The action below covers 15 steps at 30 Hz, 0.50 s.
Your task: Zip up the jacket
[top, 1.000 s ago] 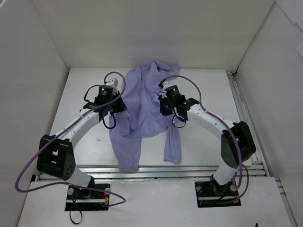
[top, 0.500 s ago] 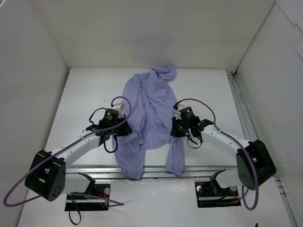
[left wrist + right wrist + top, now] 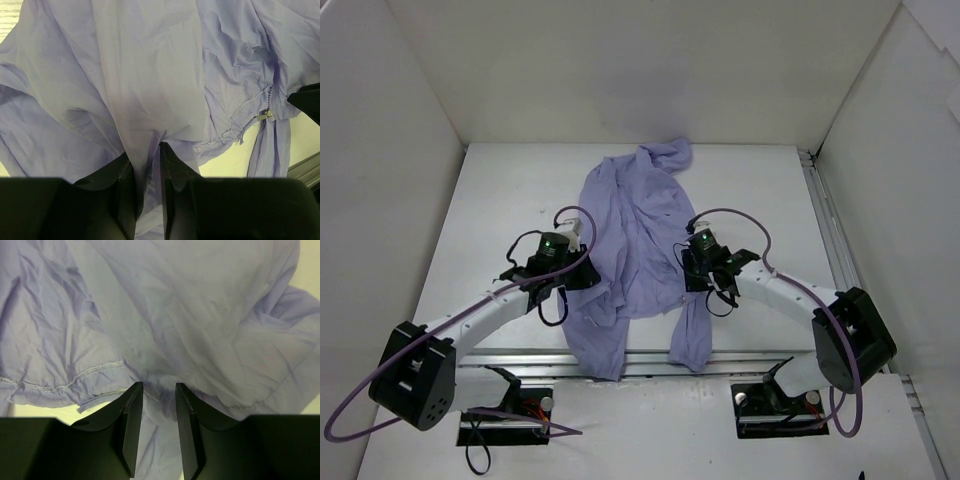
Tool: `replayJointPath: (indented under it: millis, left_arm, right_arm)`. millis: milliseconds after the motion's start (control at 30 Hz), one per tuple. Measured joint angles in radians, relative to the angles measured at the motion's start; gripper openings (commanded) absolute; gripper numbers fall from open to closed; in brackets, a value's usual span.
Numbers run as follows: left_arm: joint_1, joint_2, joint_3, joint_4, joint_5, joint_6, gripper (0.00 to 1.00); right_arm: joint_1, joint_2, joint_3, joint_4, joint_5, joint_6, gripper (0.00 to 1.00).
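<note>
On the left side of the desk [image 3: 490, 200], the left pincer [image 3: 582, 280] sits at the edge of the jacket [image 3: 635, 225]. Its jaws are narrow, with a ridge of lavender cloth drawn up between the fingers [image 3: 125, 190]. The taut fold running away from them suggests a pinch meant to keep that side spread. The jacket lies crumpled down the middle of the desk between both arms, its two lower ends reaching the near edge. In the left wrist view a small metal zipper pull [image 3: 266, 114] shows on the hem, off to the right of that pincer and ungripped. Further right, the right pincer [image 3: 692, 282] stands at the jacket's other edge. Its jaws are parted somewhat wider, and the cloth lies slack in the gap rather than squeezed. A stitched hem [image 3: 75, 376] runs just left of it. By the look of it, zipping has not yet begun.
</note>
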<state>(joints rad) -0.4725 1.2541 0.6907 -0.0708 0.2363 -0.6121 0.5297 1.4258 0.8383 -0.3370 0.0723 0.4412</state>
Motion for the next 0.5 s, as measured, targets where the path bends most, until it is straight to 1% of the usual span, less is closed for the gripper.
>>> replayJointPath:
  millis: [133,300,500]
  left_arm:
    - [-0.005,0.000,0.000,0.002,0.000,-0.002,0.20]
    - [-0.005,0.000,0.000,0.001,0.003,-0.002,0.21]
    - [-0.005,0.000,0.000,0.002,0.010,-0.002,0.22]
  right_arm:
    - [0.074,0.000,0.060,-0.045,0.068,-0.011,0.33]
    - [0.138,-0.001,0.100,-0.077,0.102,-0.030,0.40]
    - [0.145,0.000,0.101,-0.123,0.134,-0.044,0.39]
